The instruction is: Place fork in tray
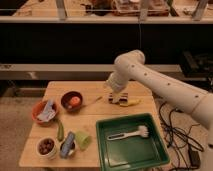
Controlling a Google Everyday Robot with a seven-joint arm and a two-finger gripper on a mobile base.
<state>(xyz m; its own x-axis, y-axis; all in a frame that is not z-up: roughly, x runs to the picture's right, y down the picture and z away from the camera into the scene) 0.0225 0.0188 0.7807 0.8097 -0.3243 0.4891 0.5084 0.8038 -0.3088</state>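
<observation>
Two jaws of mine stand apart, high over the tabletop (95, 88), near one yellow-handled dark tool (129, 103). One fork (95, 101) lies between them and one dark bowl (64, 98), outside the one green tray (136, 154), which holds one white brush (129, 134).

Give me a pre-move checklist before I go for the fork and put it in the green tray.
1. Slim, tan-handled metal fork lying free on the wooden table: ok.
2. Two-finger gripper centred over the fork: not ok. It is high up, near the thicker yellow-handled dark tool beside it.
3. Gripper clear of that tool: cannot tell.
4. Large rectangular dark-green plastic tray flat on the table: ok.
5. Bare tray floor for the fork: ok. The white bristled brush covers only the far part.
</observation>
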